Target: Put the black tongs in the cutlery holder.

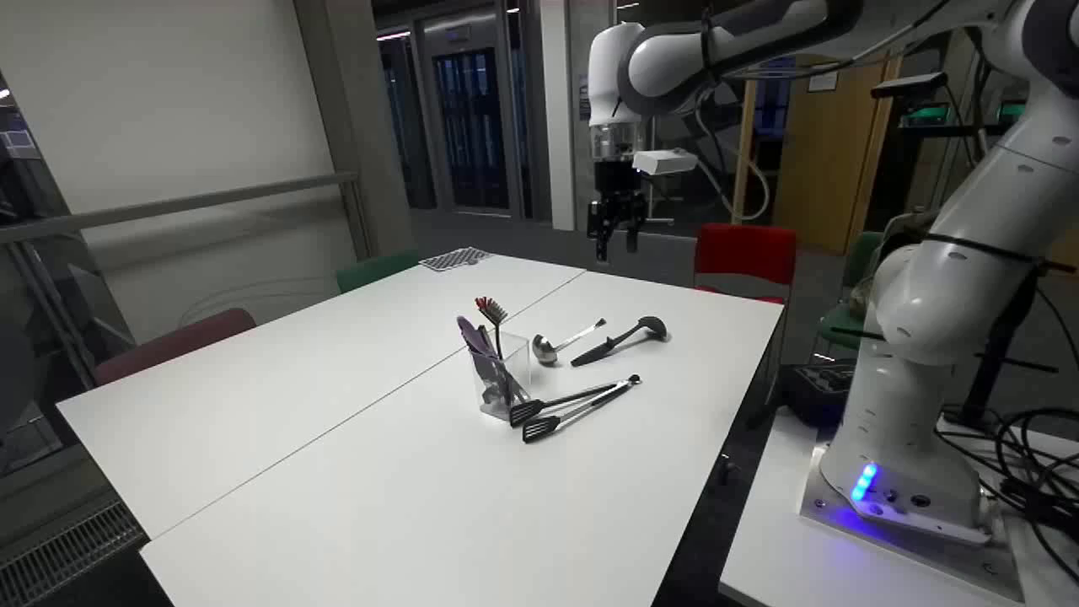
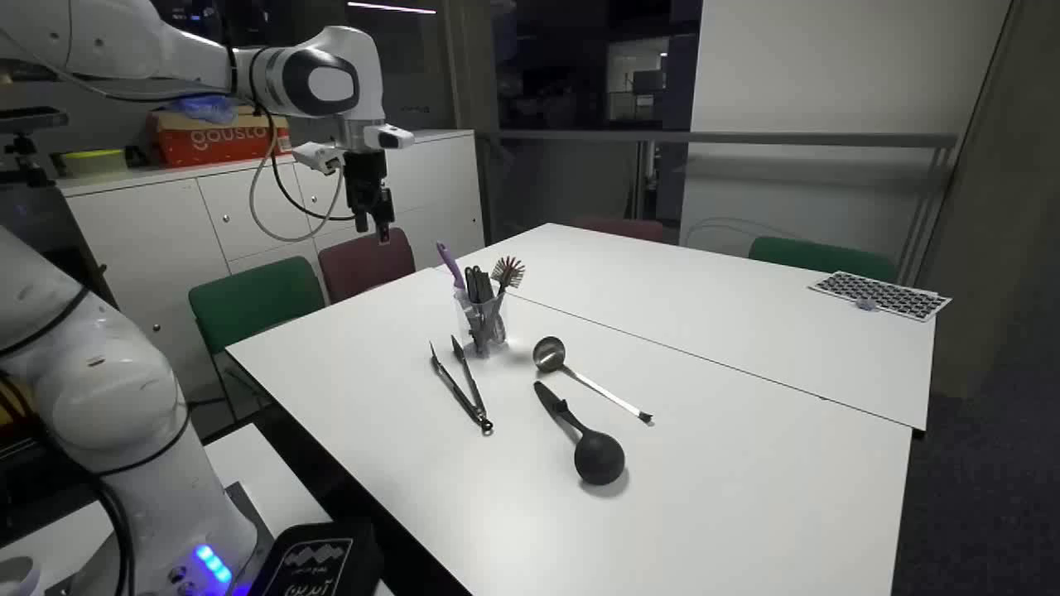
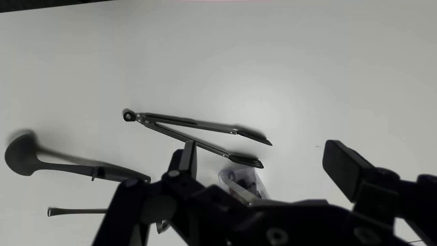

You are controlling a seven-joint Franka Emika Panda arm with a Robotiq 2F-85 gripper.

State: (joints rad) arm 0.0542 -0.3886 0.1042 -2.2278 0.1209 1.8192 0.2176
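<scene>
Pointing downward, the jaws stand spread wide, well above the surface [image 1: 405, 472] in both exterior views. The black tongs [image 3: 205, 126] lie flat on it, their two thin arms parted in a narrow V; in the wrist view, one jaw just overlaps one of those arms. The tongs' slotted tips rest just beside the cutlery holder [image 1: 518, 371], a clear upright cup, while the joined end points away from it. Out of the holder's top stick a purple handle [image 2: 451, 266], a cluster of dark handles [image 2: 479, 284] and a brush [image 2: 508, 271] with reddish bristles. A metal ladle [image 2: 549, 356] lies near, its bowl toward the holder, and a black ladle [image 2: 598, 454] lies alongside with its handle end turned that way. At a far corner of the surface is a patterned sheet [image 2: 882, 295]. Blue lights [image 1: 864, 483] glow at the foot of the white robot arm [image 1: 952, 287]. A red chair [image 1: 745, 257] and a green chair [image 2: 257, 302] stand by the surface, and a red box [image 2: 215, 141] sits on white cabinets [image 2: 166, 240].
</scene>
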